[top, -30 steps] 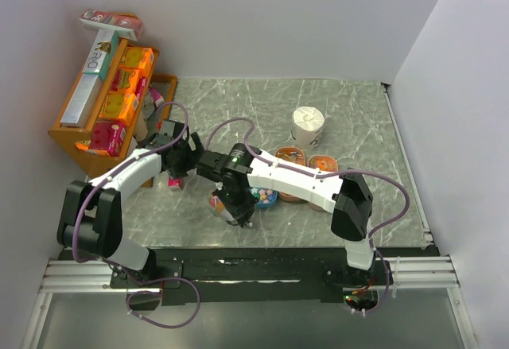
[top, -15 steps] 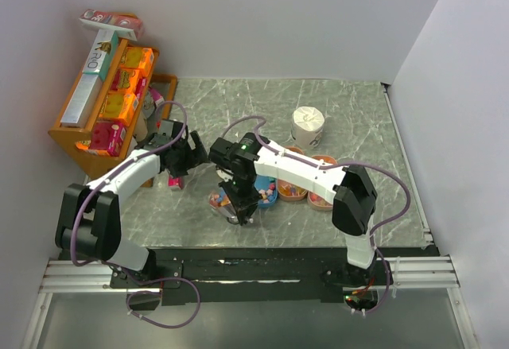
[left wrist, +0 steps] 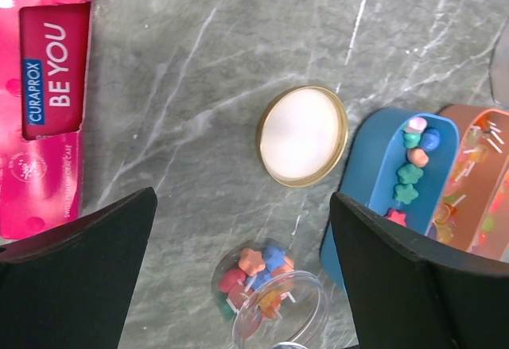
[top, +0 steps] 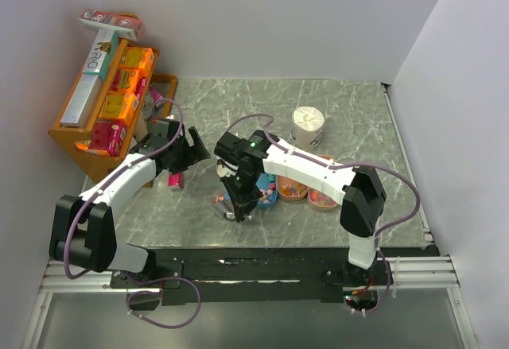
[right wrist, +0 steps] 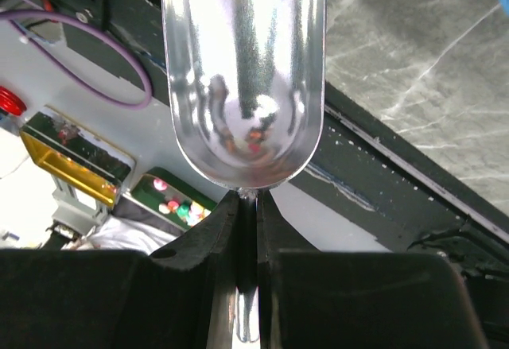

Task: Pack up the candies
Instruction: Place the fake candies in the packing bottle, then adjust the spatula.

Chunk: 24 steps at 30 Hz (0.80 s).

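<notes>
The bench (top: 358, 118) is a grey-green marbled slab with pale veins, closed in by plain white walls (top: 278, 23) at its far, left and right edges. A wooden rack (top: 70, 138) stands at the far left corner, loaded with orange boxes (top: 127, 71). A white cup-like thing (top: 307, 126) sits alone toward the far edge, right of centre. A black rail (top: 278, 257) runs along the near edge.

Near the middle lies a gold-rimmed lid (left wrist: 303, 136), flat on the stone, with a pink packet (left wrist: 48, 102) well off to its left. Just right of the lid is a blue tray (left wrist: 374, 166) with an orange tray (left wrist: 477, 198) touching its right side.

The candies (left wrist: 409, 166) lie jumbled in the blue tray, and more of them rest in the bottom of a clear jar (left wrist: 274, 305) toward the near edge from the lid.

The left gripper (top: 192, 152) hangs over this spot with its jaws spread wide and nothing between them. The right gripper (right wrist: 248, 203) is clamped on the handle of a metal scoop (right wrist: 242, 71), whose bowl is empty, above the stone by the clear jar.
</notes>
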Motion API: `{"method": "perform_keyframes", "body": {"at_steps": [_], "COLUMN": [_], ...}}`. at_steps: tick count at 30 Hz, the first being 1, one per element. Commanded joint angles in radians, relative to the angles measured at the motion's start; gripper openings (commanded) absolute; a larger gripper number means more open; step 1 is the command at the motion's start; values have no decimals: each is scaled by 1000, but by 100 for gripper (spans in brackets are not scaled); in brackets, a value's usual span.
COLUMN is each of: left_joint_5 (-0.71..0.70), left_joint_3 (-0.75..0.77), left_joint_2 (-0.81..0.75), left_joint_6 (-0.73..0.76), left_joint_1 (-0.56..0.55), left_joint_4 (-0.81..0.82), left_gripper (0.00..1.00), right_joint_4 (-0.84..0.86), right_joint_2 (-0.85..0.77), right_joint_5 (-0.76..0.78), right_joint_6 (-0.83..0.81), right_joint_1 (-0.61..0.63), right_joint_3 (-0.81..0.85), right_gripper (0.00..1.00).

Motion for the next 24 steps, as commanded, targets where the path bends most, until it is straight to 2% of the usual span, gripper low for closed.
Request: {"method": "perform_keyframes", "body": {"at_steps": [1,7,12,19,24], "left_joint_5": [49,235,279,292,329], "left_joint_3": [-22,-67,-15,121,154], "left_joint_2": [-49,-95,-67,-11,55], "left_joint_6": [25,99,146,206,221], "left_joint_1": [3,-38,-117,-219,-264], "left_joint_4": [59,207,234,198,193], "left_gripper": [97,96,98,98,99], "right_joint_4": [34,62,75,86,123], "right_joint_2": [-110,-222,-290,-331,-382], "right_joint_5": [65,327,496,588,635], "right_joint_6": [-1,25,13,-15,3], "right_joint_1": [0,0,2,-1,-1], "right_joint_3": [7,-61,-73,-70,-100], "right_gripper": [0,0,0,0,0]}}
